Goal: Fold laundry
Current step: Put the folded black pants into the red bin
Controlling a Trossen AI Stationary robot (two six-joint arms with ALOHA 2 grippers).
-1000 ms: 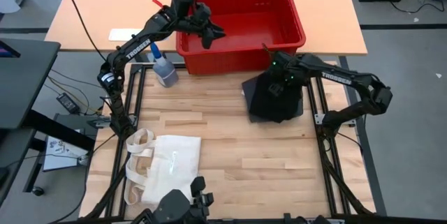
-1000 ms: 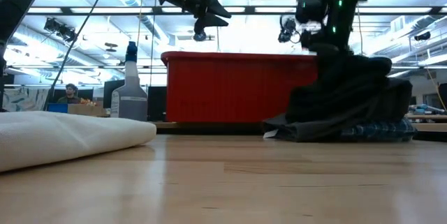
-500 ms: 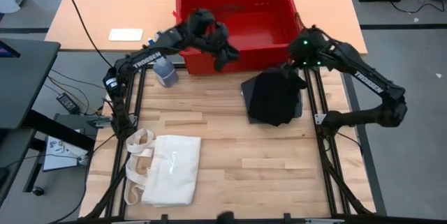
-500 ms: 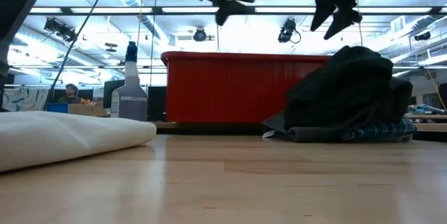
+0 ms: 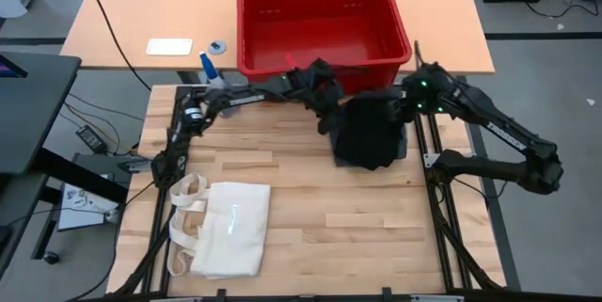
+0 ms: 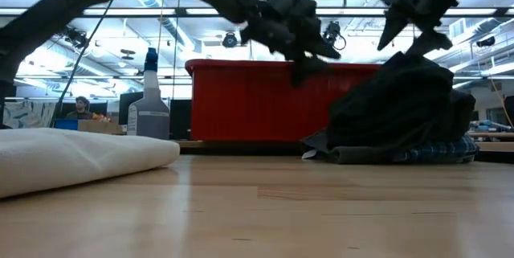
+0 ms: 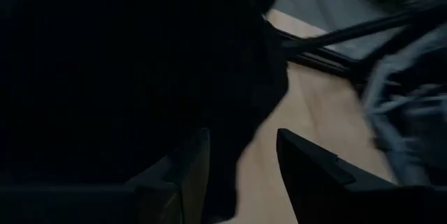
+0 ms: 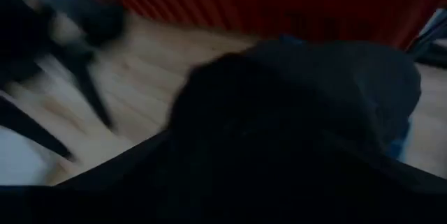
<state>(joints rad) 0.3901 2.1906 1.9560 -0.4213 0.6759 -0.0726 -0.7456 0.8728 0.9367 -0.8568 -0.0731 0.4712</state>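
The laundry is one heap at the table's far right: a dark charcoal garment [image 5: 370, 133] [image 6: 401, 109] on top, with a blue-and-white plaid piece [image 6: 438, 152] showing under its lower edge, flat on the table. My left gripper [image 5: 327, 114] [image 6: 309, 49] [image 7: 241, 175] is open and reaches across to the heap's left edge, hovering above it. My right gripper [image 5: 416, 90] [image 6: 409, 29] is open in the air above the heap's far right corner. The right wrist view shows the dark heap [image 8: 279, 112] close below.
The red basket [image 5: 324, 57] stands just beyond the heap, at the table's far edge. A spray bottle [image 6: 149, 101] is at the far left. The cream tote bag [image 5: 221, 227] lies at the near left. Bare wood [image 5: 339, 217] lies between bag and heap.
My left gripper has swung from over the red basket toward the near edge and the right, dropping to the heap's left edge. My right gripper has risen off the dark heap, where it sat a second ago, and now hangs above its far right corner.
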